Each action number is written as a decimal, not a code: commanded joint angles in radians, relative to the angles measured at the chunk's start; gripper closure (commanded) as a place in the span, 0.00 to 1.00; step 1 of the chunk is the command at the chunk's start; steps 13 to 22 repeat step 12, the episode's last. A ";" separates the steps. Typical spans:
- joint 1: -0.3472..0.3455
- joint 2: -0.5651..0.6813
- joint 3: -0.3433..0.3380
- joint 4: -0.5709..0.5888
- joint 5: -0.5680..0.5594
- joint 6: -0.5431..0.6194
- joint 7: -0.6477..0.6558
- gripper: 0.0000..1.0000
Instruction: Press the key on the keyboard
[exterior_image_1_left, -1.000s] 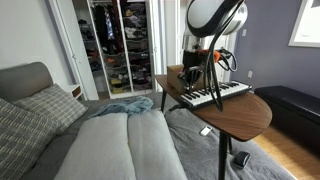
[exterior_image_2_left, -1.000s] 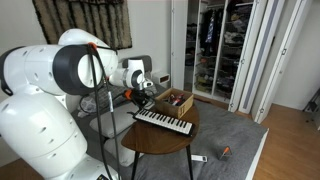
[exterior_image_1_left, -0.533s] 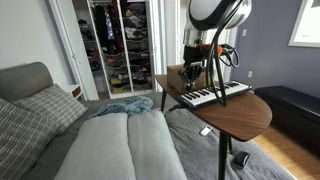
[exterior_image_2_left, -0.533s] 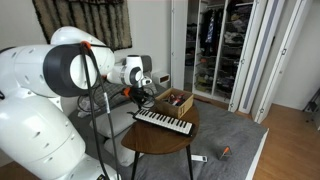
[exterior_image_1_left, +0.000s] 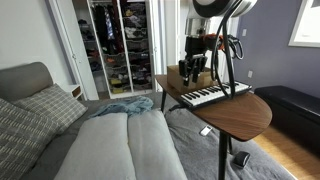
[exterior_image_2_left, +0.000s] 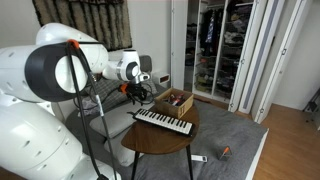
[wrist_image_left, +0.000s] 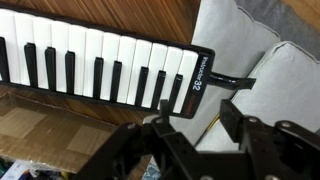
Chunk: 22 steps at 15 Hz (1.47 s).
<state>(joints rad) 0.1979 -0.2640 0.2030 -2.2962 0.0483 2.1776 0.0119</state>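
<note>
At upper centre of an exterior view: claw (exterior_image_1_left: 193, 70) now higher than half-second earlier, clear of keyboard (exterior_image_1_left: 213, 95). Jaws apart, empty. Keyboard lies on round counter (exterior_image_1_left: 250, 115) beside cardboard box (exterior_image_2_left: 175, 101). Judgement: press finished, or re-approach pending.

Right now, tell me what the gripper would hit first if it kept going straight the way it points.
Most likely the keyboard, at its labelled end: the open gripper hangs right above it in the wrist view, though depth is unclear.
</note>
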 joint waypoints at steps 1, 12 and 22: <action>0.003 -0.072 0.010 -0.002 -0.027 -0.047 0.018 0.12; 0.003 -0.192 -0.002 0.004 -0.032 -0.116 -0.004 0.00; 0.003 -0.192 -0.002 0.004 -0.032 -0.116 -0.004 0.00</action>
